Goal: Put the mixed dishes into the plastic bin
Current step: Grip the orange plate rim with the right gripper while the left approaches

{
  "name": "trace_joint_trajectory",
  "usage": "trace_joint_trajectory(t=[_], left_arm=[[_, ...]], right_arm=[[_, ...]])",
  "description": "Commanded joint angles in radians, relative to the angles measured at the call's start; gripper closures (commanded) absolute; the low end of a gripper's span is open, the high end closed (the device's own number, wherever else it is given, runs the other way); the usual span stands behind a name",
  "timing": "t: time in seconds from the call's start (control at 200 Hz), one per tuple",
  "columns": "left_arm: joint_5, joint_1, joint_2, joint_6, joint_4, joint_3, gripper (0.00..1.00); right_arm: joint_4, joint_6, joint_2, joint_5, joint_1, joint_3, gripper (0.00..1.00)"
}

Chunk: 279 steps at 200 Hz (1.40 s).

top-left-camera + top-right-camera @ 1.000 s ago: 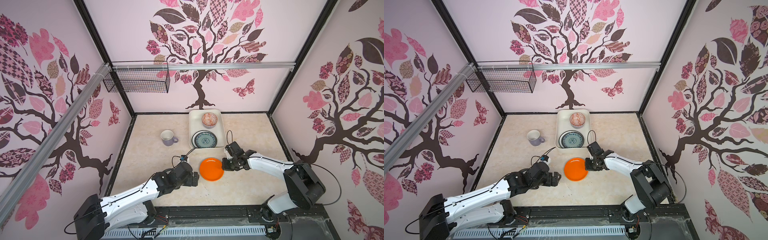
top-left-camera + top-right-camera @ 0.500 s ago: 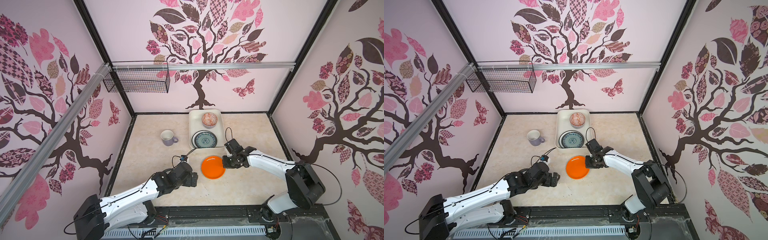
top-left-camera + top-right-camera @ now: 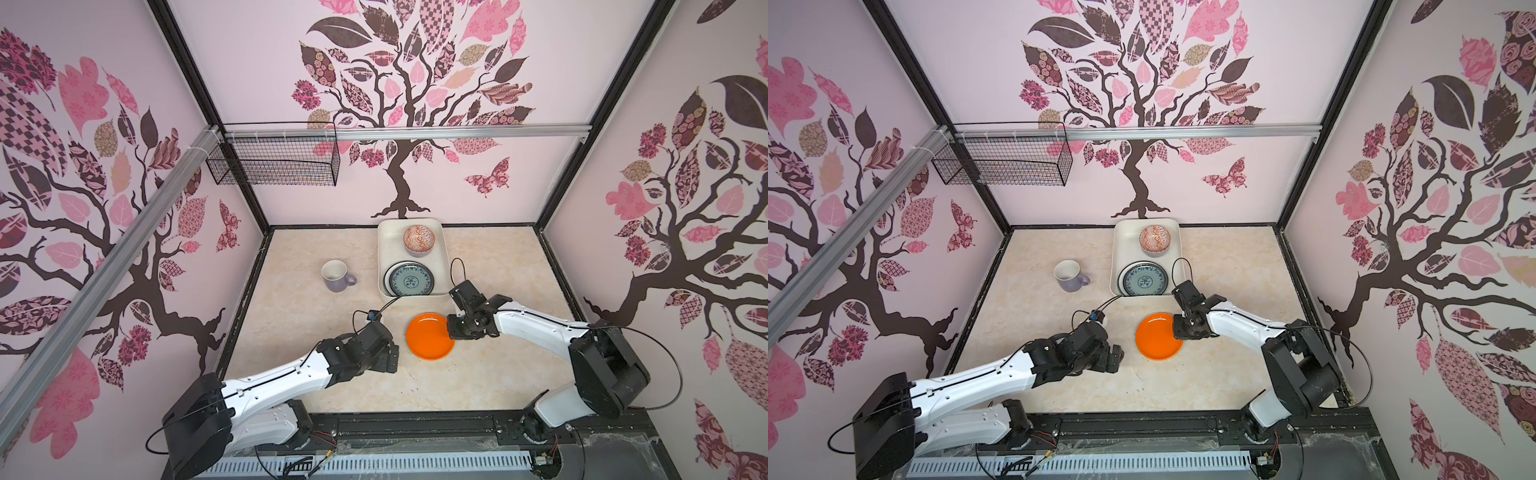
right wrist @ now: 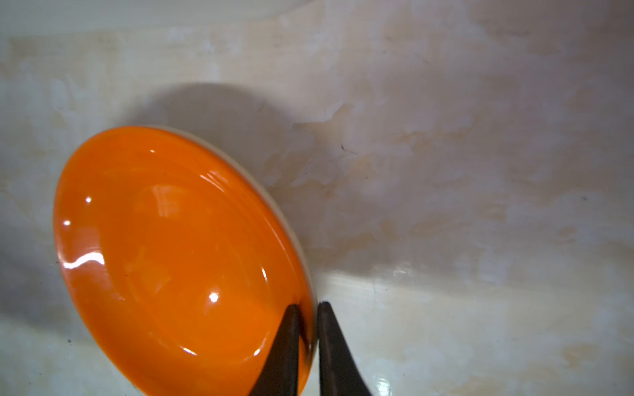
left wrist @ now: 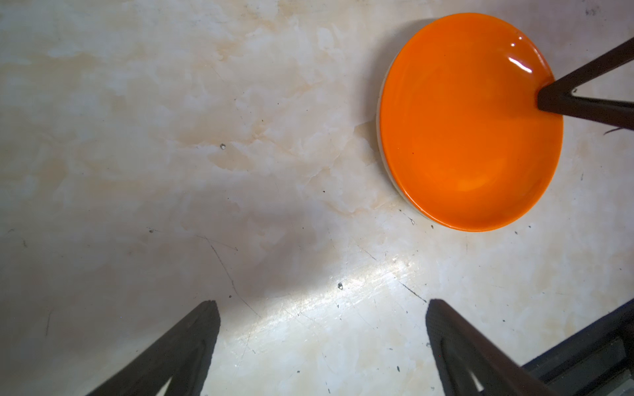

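Note:
The orange plate [image 3: 430, 336] [image 3: 1158, 336] is on the marble table in front of the plastic bin [image 3: 384, 249] [image 3: 1119, 249]. My right gripper [image 3: 451, 328] [image 4: 308, 308] is shut on its right rim, one finger above and one below; the plate [image 4: 178, 260] looks slightly tilted. My left gripper [image 3: 390, 357] [image 5: 322, 308] is open and empty, just left of the plate [image 5: 470, 123]. Inside the bin sit an orange-patterned bowl [image 3: 419, 240] and a black-ringed plate [image 3: 409, 279]. A lavender mug [image 3: 336, 275] [image 3: 1068, 275] stands left of the bin.
A black wire basket [image 3: 274, 160] hangs on the back left wall above the table. The bin stands against the back wall. Black frame edges border the table on both sides and at the front.
The right gripper has carried the orange plate slightly right and toward the bin. Its fingers look a touch looser on the rim. The left arm has shifted a little to the right.

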Motion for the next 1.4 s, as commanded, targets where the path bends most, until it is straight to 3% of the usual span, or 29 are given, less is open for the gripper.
trace_joint_trajectory(t=[0.0,0.385,0.46,0.63,0.725,1.045,1.391], left_arm=[[0.015,0.007,0.046,0.026,0.044,0.067,0.02],[0.07,0.044,0.163,0.067,0.094,0.127,0.08],[0.09,0.056,0.186,0.074,0.099,0.136,0.09],[0.105,0.067,0.204,0.09,0.1,0.159,0.11],[0.114,0.076,0.204,0.098,0.104,0.164,0.11],[0.117,0.11,0.138,0.106,0.094,0.135,0.12],[0.152,0.116,0.172,0.099,0.125,0.127,0.12]], right_arm=[[-0.038,-0.015,0.028,0.04,0.002,-0.008,0.79],[-0.028,-0.029,0.047,0.035,0.003,-0.012,0.82],[-0.044,-0.03,0.053,0.044,0.002,0.003,0.91],[-0.099,-0.033,0.036,0.09,0.003,0.035,0.92],[-0.111,-0.041,0.024,0.082,0.002,0.047,1.0],[-0.14,-0.026,0.007,0.039,0.002,0.101,1.0],[-0.116,-0.012,0.008,0.005,0.003,0.068,0.86]])
